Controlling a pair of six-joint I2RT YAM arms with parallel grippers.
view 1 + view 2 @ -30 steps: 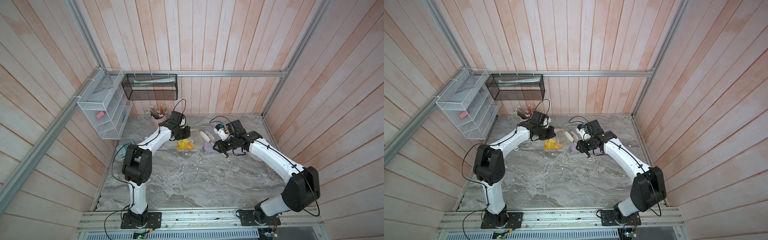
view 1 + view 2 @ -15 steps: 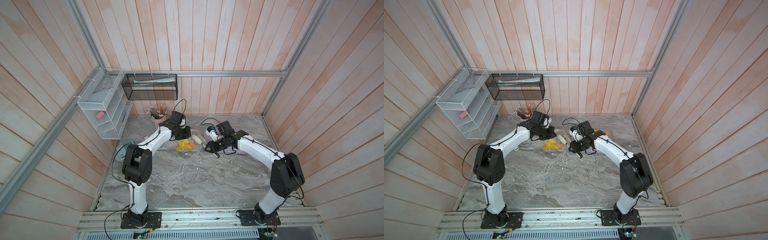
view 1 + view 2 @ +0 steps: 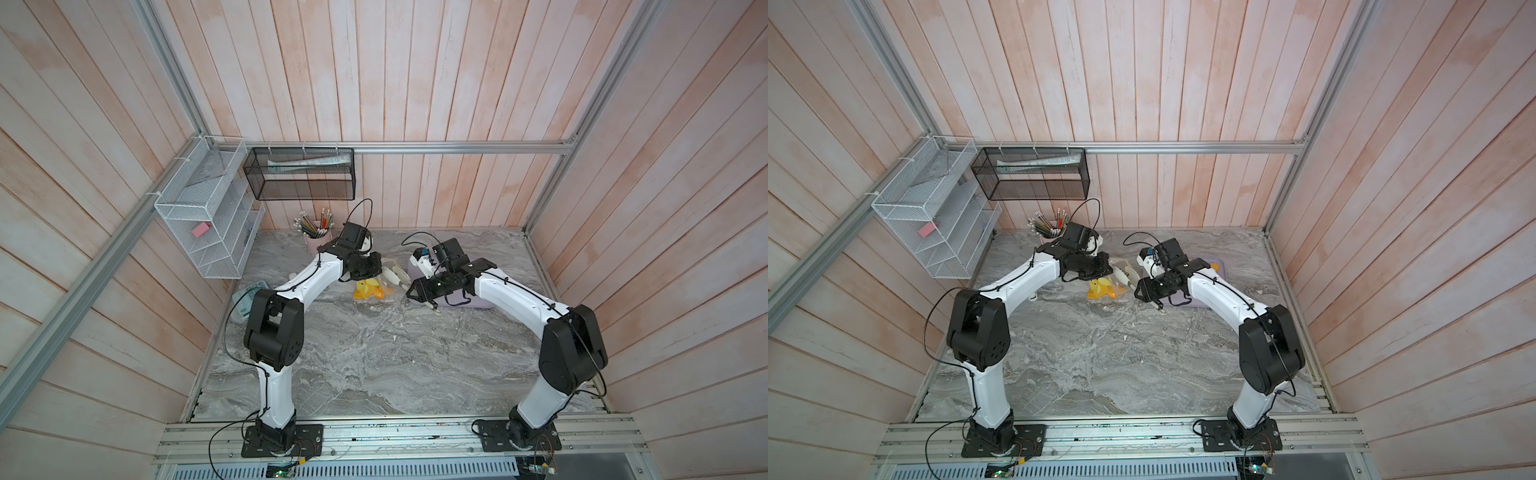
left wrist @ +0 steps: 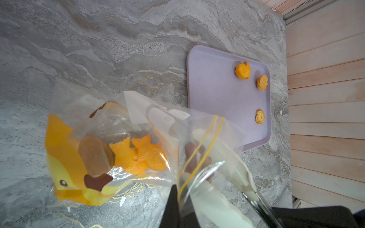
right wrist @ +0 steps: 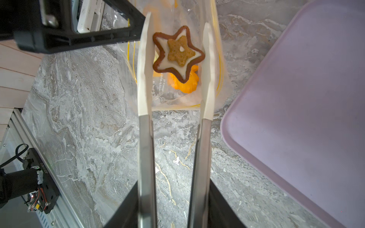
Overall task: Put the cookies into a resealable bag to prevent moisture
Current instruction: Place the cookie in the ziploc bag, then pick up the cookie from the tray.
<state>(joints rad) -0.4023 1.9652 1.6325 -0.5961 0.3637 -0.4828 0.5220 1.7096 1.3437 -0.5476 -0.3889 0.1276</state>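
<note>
Lying in the resealable bag [image 4: 122,126]: fish cookies [image 4: 150,156]; three on tray [image 4: 217,88]

On the tabletop [image 3: 374,353], the bag [image 4: 158,122] lay left of the tray [image 4: 217,88], with several cookies [image 4: 138,156] inside. Three more sat near the tray's back edge. A star cookie [image 5: 177,53] hung between the tongs [image 5: 145,79] over the bag's mouth.

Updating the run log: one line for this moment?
left tool: shut on bag | right tool: part open on tongs | tongs: star cookie at bag mouth | tray: three cookies visible
</note>
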